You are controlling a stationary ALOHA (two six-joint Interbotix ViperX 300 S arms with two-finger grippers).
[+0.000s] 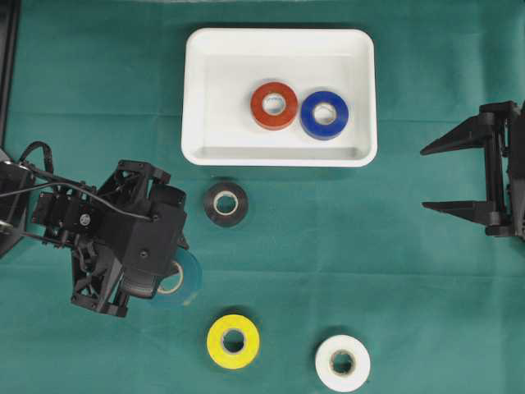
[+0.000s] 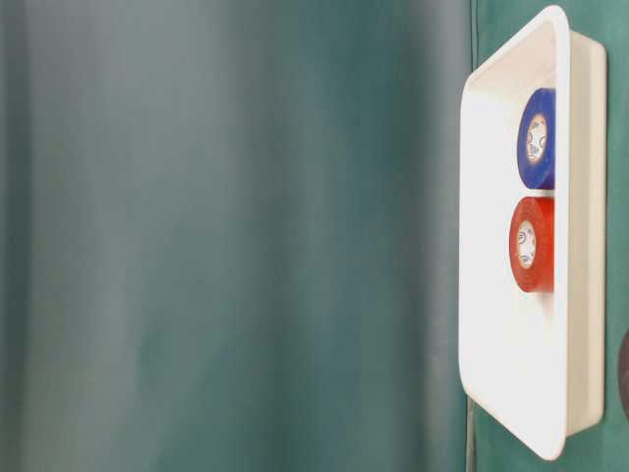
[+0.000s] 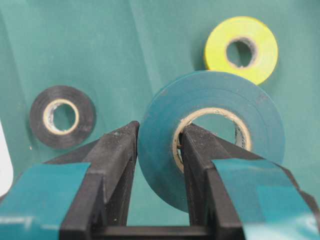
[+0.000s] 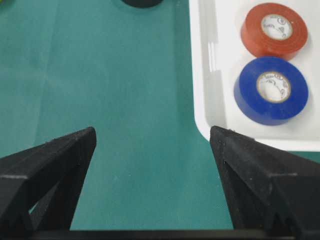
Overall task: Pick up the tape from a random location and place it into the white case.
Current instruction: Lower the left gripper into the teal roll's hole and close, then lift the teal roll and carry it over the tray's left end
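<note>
fingers (image 3: 125, 150) of my left arm are clamped on the teal tape (image 3: 210, 135), one inside its core, one outside its wall; the black tape (image 3: 62, 116) and yellow tape (image 3: 241, 48) lie beyond on the green surface (image 3: 75, 45). from overhead, my left gripper (image 1: 164, 275) sits below and left of the white case (image 1: 279, 156), which holds the red tape (image 1: 274, 105) and blue tape (image 1: 324, 115) side by side; a white tape (image 1: 342, 362) lies near the bottom. my right gripper (image 4: 152, 145) hangs spread wide, holding nothing, beside the case.
</note>
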